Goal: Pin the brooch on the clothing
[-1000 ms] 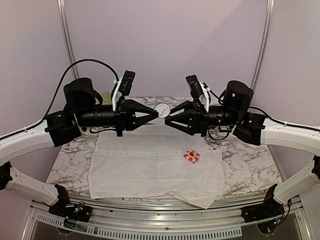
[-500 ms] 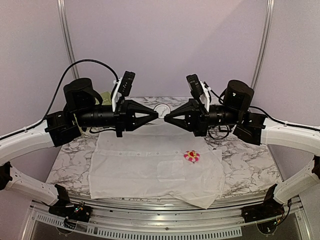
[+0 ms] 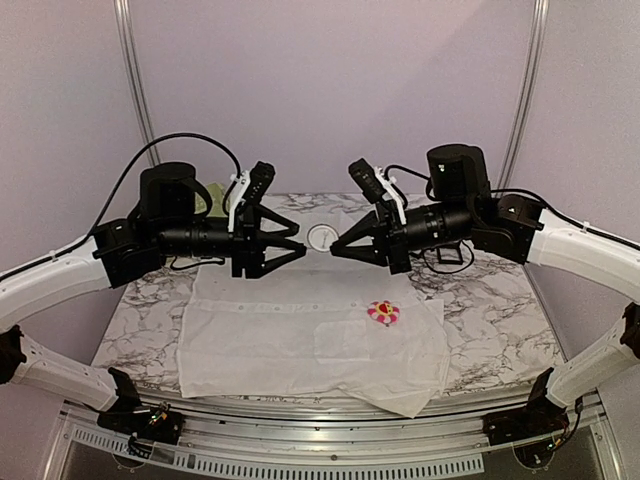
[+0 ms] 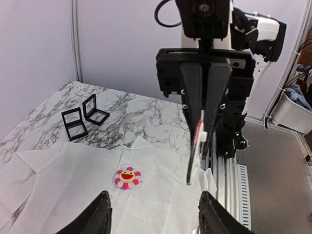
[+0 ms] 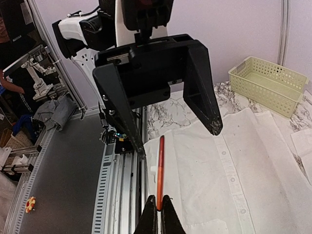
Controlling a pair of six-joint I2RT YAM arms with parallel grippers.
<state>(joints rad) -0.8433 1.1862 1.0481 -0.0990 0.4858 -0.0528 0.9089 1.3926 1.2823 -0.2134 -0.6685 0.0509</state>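
— White badge (image 3: 322, 237), up in the air above the far edge of the shirt (image 3: 300, 340). I take that for the brooch.
— So do I. The right gripper (image 3: 336, 250) is pinched tight on its rim. The left gripper (image 3: 301, 240) faces it, jaws apart.
— How will it handle?
— Light, stiff and slick-edged, I'd guess. Hold it by the rim and mind the pin.
— Which way does it point?
— It's round, so there's no long axis. It sticks straight out from the fingertips towards the left gripper, flat face to the overhead camera. A pink flower pin (image 3: 383, 313) lies on the shirt below.
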